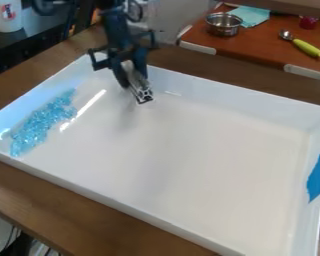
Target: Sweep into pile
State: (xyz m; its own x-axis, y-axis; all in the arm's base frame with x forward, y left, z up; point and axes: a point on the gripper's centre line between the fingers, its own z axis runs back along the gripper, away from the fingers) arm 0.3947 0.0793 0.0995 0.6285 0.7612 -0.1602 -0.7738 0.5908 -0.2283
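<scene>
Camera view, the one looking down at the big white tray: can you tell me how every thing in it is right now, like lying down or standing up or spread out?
tray, flat, right way up
blue bits, loose, in a long patch along the tray's left side
gripper, hanging down over the tray
blue tape, stuck over the tray's right rim
metal bowl, upright, no lid
spoon, lying down

a metal pot (223,26), a teal cloth (252,16) and a green-handled spoon (305,47) rest on a reddish-brown tabletop (257,44).
</scene>
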